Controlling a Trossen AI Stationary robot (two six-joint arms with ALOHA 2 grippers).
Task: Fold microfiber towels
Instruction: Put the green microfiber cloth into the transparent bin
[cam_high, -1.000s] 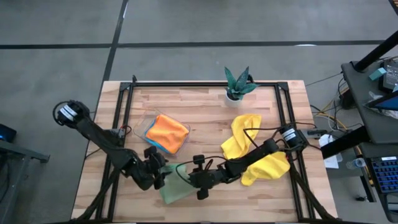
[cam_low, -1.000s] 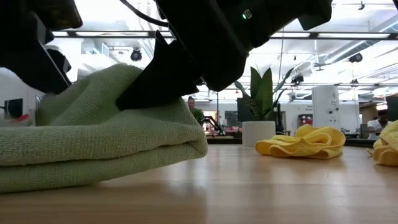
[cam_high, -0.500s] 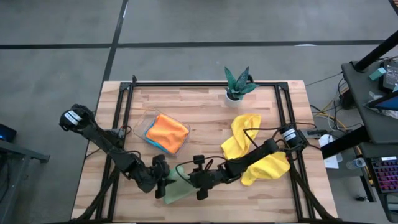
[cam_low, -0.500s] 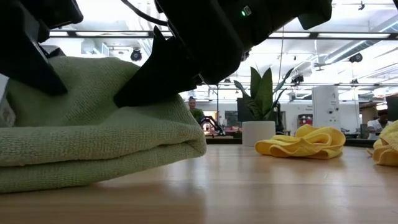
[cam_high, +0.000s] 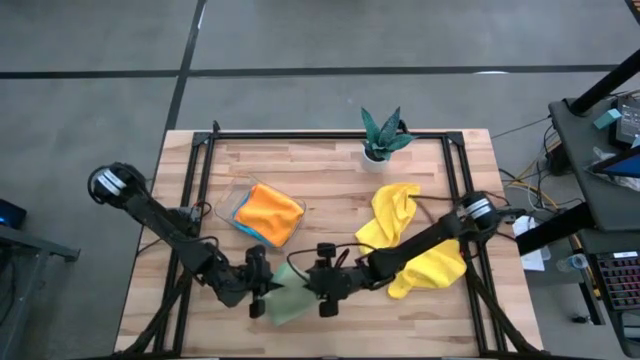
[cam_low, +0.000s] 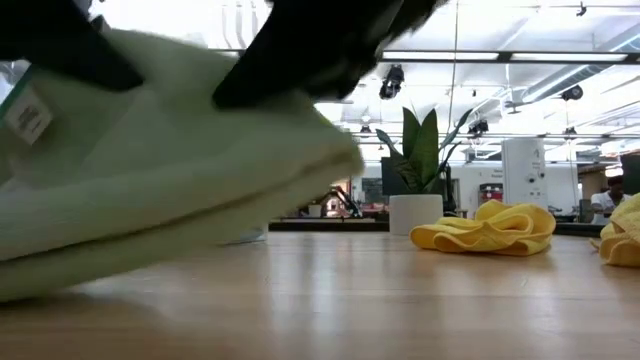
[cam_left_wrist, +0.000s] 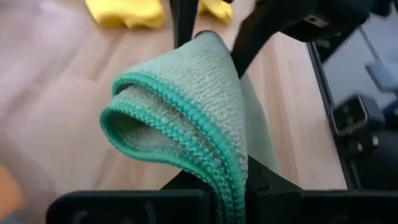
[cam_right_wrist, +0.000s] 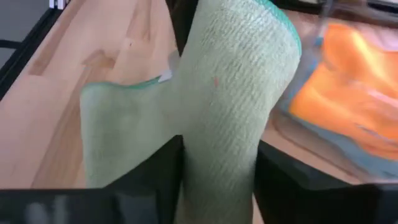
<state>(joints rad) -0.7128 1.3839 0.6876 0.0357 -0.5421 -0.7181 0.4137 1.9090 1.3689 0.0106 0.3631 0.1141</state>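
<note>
A folded pale green towel (cam_high: 287, 300) sits near the table's front edge, between my two grippers. In the low view the green towel (cam_low: 170, 200) is tilted, its right end raised and its lower left part close to the wood. My left gripper (cam_high: 268, 288) is at its left side, shut on its teal-hemmed edges (cam_left_wrist: 186, 134). My right gripper (cam_high: 308, 283) comes from the right. Its fingers (cam_right_wrist: 158, 171) stand open on either side of the towel's upright fold (cam_right_wrist: 230, 93). My left gripper pinches several teal-hemmed layers of the green towel's edge (cam_left_wrist: 231, 171) between its two fingers. It comes from the table's left, slanting down. The towel rises from the fingers as a rounded fold, its held side off the wood. My right gripper has the towel's fold between its fingers; I cannot tell whether they touch it.
An orange towel (cam_high: 270, 212) lies in a clear tray (cam_high: 232, 205) just beyond the grippers. Two crumpled yellow towels (cam_high: 392, 215) (cam_high: 432, 268) lie at the right, under the right arm. A potted plant (cam_high: 382, 135) stands at the far edge. Black frame rails run along both sides.
My left gripper has moved in on the green towel's left edge, taken hold of it and tipped upward. My right gripper has risen a little. The towel, which lay folded on the wood with its top humped up, is now tilted, with most of it lifted.
</note>
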